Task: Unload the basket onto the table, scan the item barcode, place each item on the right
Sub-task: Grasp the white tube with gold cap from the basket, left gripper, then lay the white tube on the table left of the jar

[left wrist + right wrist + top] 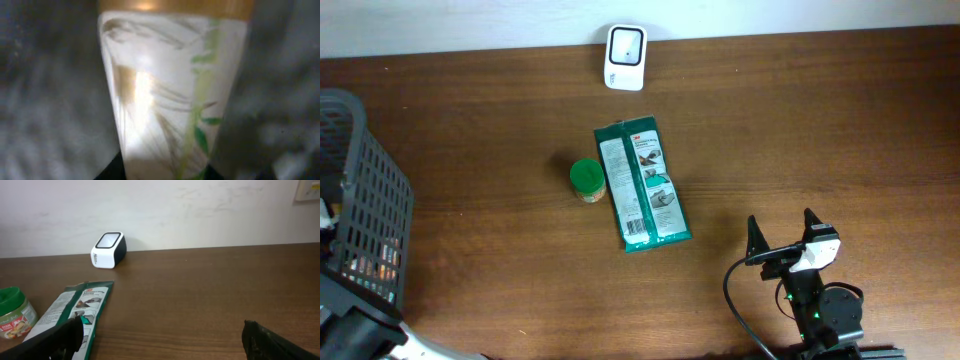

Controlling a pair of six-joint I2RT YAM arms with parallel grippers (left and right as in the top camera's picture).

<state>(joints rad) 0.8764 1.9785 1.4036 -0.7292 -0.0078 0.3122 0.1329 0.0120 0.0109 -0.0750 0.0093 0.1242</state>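
White scanner (625, 57) at far edge of desk (820, 120); green packet (640, 185) flat mid-desk, green-lidded jar (586, 180) just beside it. Right pincer (780, 225) wide open, empty. Left pincer: state cannot be told, a blurred white leaf-print pouch (165, 100) filling its view.

The right gripper (782, 232) sits well apart from the green packet (640, 185), off its near right corner. Its jaws are spread wide and empty, and both dark fingers (52, 341) point toward the desk's far edge. The left arm (360, 335) lies far off the packet's left side. How the left gripper's jaws stand cannot be made out.
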